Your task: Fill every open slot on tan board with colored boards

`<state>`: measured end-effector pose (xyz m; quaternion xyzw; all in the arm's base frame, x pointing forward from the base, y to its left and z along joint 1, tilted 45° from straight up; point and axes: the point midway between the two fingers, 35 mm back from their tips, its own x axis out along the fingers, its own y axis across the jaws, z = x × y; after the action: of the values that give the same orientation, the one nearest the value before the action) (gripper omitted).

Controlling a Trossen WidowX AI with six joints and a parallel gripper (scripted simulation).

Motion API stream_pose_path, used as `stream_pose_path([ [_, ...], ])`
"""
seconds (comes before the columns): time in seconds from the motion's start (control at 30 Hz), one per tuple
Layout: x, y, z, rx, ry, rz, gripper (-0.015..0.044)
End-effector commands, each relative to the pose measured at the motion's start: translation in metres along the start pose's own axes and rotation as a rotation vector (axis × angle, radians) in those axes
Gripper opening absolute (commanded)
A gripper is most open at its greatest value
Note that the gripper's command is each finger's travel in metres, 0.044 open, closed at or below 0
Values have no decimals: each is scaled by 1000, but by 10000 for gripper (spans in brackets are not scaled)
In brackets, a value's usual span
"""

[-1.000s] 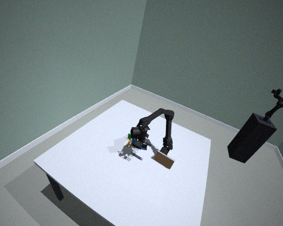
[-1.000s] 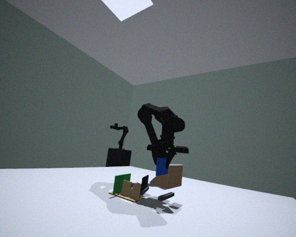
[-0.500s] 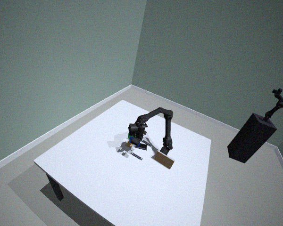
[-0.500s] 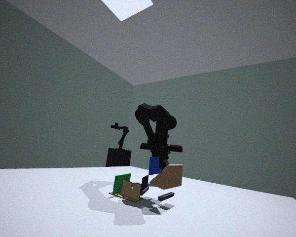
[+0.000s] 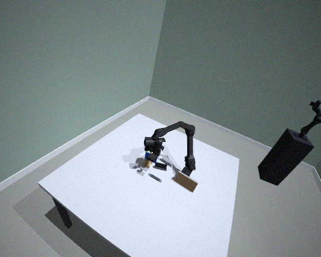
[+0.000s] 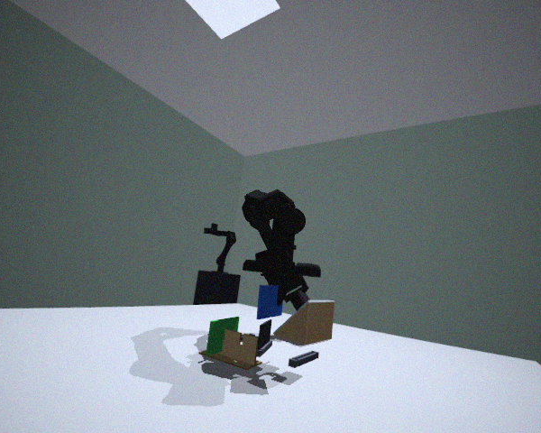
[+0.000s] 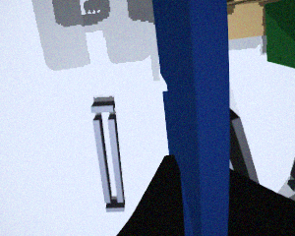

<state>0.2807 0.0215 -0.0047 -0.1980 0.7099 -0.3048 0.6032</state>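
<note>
- A white table (image 5: 127, 199) (image 6: 75, 336) (image 7: 39, 147) is enclosed by green walls (image 5: 72, 55) (image 6: 75, 186), with shadows cast across it
- Behind, a second arm (image 5: 318, 119) (image 6: 224, 252) is carried on a black pedestal (image 5: 285, 157) (image 6: 215, 289)
- The green board (image 6: 215, 340) (image 7: 287, 34) is stood crosswise at the tan board (image 5: 146, 163) (image 6: 238, 346) (image 7: 246, 25); a slot is left unfilled
- The blue board (image 5: 147, 156) (image 6: 267, 302) (image 7: 199, 98) is held raised by the gripper (image 5: 152, 158) (image 6: 279, 300) (image 7: 181, 163), nearly closed, its fingers pinched on it
- The black board (image 5: 160, 166) (image 6: 264, 334) is stood in a holder; farther right, an empty holder (image 5: 155, 177) (image 6: 303, 358) (image 7: 119, 162) is seen

A brown wedge-shaped block (image 5: 185, 181) (image 6: 319, 322) is seen on the white table. Well apart from it, a second black arm (image 5: 312, 122) (image 6: 224, 253) is borne by a dark pedestal (image 5: 282, 159) (image 6: 216, 288).
</note>
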Motion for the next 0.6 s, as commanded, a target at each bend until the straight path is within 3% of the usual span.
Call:
stream_pose_path([
  [0.0,-1,-8,10,-9,-6,-4,0],
  [0.57,1,-42,37,-38,-3,-25,0],
])
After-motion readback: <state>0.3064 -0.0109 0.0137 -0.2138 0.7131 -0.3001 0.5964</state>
